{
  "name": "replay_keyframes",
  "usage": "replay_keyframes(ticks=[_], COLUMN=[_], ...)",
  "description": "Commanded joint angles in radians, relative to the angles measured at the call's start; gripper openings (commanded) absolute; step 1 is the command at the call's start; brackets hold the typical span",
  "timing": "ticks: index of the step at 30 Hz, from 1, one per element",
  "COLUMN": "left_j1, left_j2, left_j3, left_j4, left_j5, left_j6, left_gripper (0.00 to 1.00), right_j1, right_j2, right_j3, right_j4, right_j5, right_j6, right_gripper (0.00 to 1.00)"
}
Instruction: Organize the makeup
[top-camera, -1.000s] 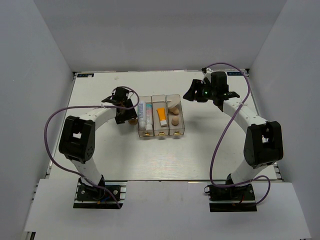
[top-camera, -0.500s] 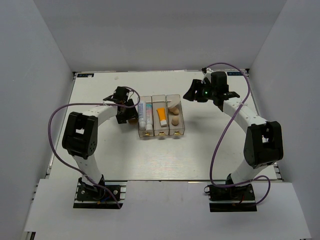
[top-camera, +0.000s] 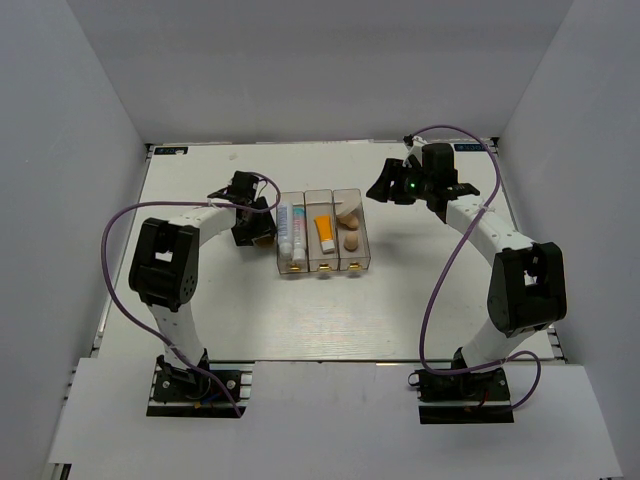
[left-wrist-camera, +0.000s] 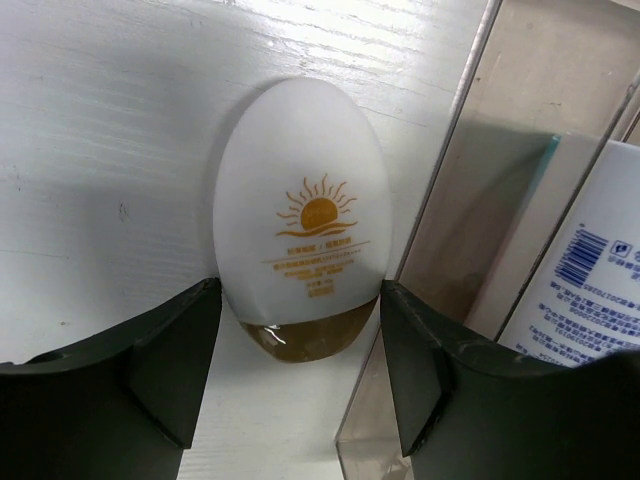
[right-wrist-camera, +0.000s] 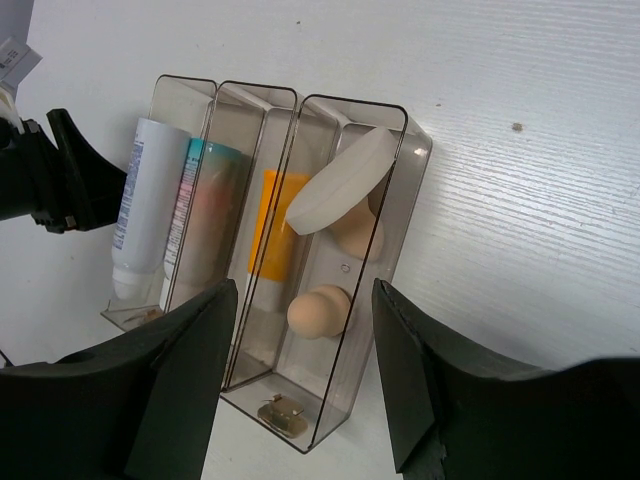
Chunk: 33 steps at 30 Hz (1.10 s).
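On the white surface (top-camera: 400, 300) the clear box (top-camera: 322, 268) sits about midway between the left and right edges, a little nearer the far edge. It is your main hazard. The left claw (left-wrist-camera: 298, 330) is down close against the box's left wall, so the finger (left-wrist-camera: 430, 380) nearer the box could catch that wall on any sideways drift or tilted lift. That would shove the whole box, which looks light and has nothing pinning it. The egg-shaped bottle (left-wrist-camera: 305, 220) lies flat on the surface just beside that wall, gold cap towards the claw. The jaws stand either side of its lower end at about its own width, and you cannot tell from the wrist view whether they already press on it. Its shell looks smooth and tapered, so a squeeze that low may squirt it forward, or let it swing and drop once raised. Room is the next snag. The left compartment already holds the plain white tube (right-wrist-camera: 140, 200) and the gradient tube (right-wrist-camera: 205, 220), and the middle one holds the orange tube (right-wrist-camera: 275, 235). The right one is crowded by the round puff (right-wrist-camera: 340, 180) leaning over the peach sponges (right-wrist-camera: 320, 310). The right claw (right-wrist-camera: 302, 300) hangs wide and empty off the box's far right corner, so reaching across there risks the arms meeting.
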Motion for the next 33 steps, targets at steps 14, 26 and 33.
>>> replay_keyframes(ticks=[14,26,33], left_j1=[0.024,0.024,0.015], left_j2=[0.031,0.082,0.108], left_j3=[0.067,0.131,0.144], left_j4=[-0.062,-0.082,-0.106], left_j5=[-0.041,-0.023,-0.039], left_j6=[0.071,0.135,0.121], left_gripper=[0.79,0.83,0.84], right_j1=[-0.005,-0.007,-0.005], right_j2=[-0.02,-0.024,-0.024], right_j3=[0.001,-0.005,-0.006], right_j4=[0.035,0.038,0.04], right_j5=[-0.013,-0.008,-0.007], right_j6=[-0.005,-0.005,-0.005], right_gripper=[0.62,0.62,0.62])
